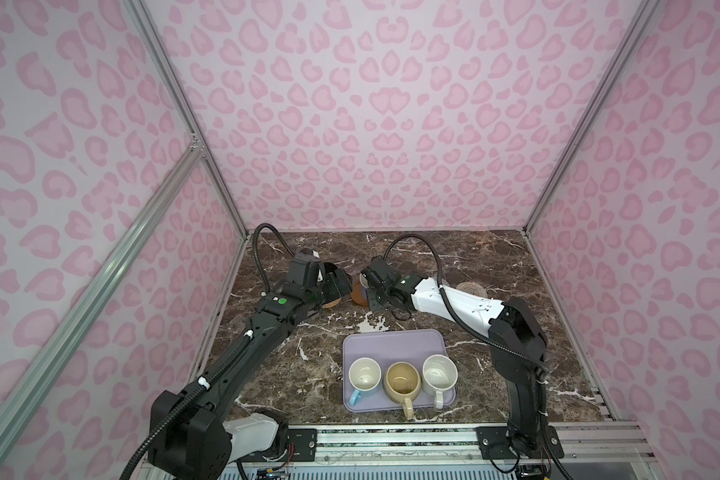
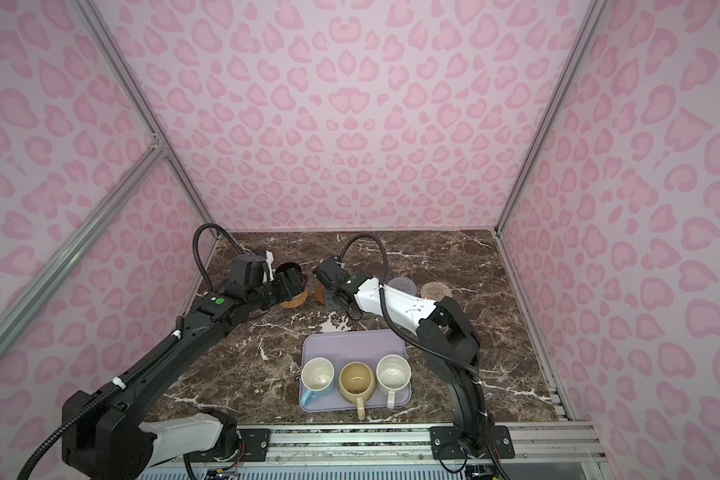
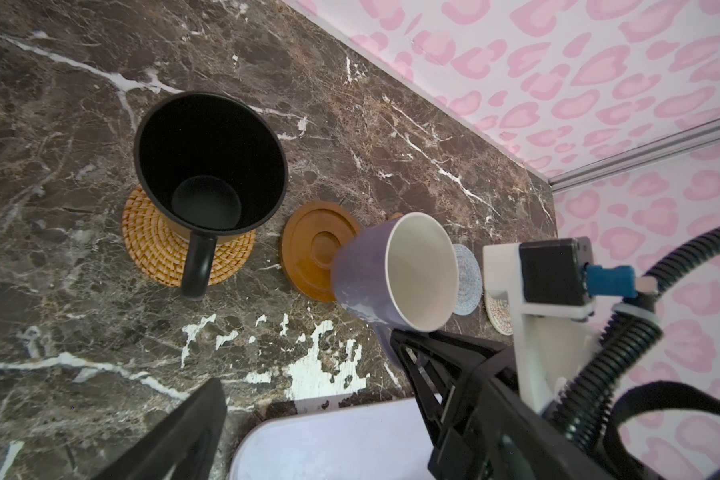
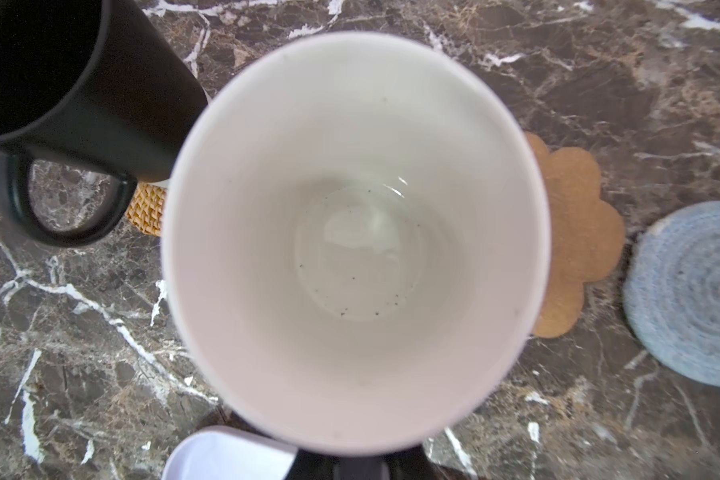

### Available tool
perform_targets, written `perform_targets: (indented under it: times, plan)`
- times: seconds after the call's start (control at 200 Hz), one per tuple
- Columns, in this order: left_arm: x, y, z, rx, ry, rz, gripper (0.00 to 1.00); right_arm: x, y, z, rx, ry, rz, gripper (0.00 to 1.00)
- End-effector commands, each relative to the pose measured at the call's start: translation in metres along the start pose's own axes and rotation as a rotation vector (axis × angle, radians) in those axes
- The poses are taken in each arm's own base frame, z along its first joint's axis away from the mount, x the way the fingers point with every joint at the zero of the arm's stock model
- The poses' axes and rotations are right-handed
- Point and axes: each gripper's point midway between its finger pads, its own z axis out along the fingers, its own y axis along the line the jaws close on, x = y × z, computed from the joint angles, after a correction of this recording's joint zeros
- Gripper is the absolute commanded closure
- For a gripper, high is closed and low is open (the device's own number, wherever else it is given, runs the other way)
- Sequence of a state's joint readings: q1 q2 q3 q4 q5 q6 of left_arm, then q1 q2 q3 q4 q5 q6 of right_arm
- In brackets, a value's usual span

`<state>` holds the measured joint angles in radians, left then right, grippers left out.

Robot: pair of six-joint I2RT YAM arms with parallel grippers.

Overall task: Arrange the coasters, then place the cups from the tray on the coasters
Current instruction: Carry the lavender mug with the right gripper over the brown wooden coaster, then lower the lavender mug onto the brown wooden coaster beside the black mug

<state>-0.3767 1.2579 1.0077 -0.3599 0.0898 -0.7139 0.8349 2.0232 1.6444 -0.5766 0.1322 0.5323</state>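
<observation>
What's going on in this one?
Mid-task: the black mug already stands on the rattan coaster, with the left end effector open near it. The right end effector grips the lavender mug by its handle, tilted over the dark brown coaster. The light blue mug, the yellow-beige mug and the speckled white mug wait on the tray.

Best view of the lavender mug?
Left wrist: lavender mug shows outside, rim and white inside, handle in the right gripper. Right wrist sees only its inside. In both top views that gripper hides most of it.
</observation>
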Motion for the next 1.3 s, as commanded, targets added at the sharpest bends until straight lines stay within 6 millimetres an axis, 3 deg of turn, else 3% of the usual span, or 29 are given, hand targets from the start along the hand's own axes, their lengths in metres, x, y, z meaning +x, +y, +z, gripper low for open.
perform_targets:
  times: [0.0, 0.295, 1.035, 1.17, 1.295]
  plan:
    - [-0.005, 0.001, 0.006, 0.016, -0.023, -0.018, 0.03, -0.013, 0.007, 0.008, -0.010, -0.033, 0.012, 1.00]
    - [-0.005, 0.014, 0.015, 0.000, -0.022, -0.037, 0.03, -0.013, 0.012, 0.030, 0.004, -0.007, 0.017, 1.00]
    - [-0.002, 0.017, 0.017, 0.000, -0.011, -0.043, 0.03, -0.008, 0.010, 0.048, 0.049, 0.046, 0.009, 1.00]
    - [-0.002, 0.017, 0.017, 0.000, -0.012, -0.044, 0.03, -0.008, 0.016, 0.050, 0.024, 0.059, 0.013, 0.78]
    - [-0.002, 0.018, 0.016, -0.006, -0.012, -0.039, 0.04, -0.008, 0.019, 0.050, 0.010, 0.064, 0.014, 0.71]
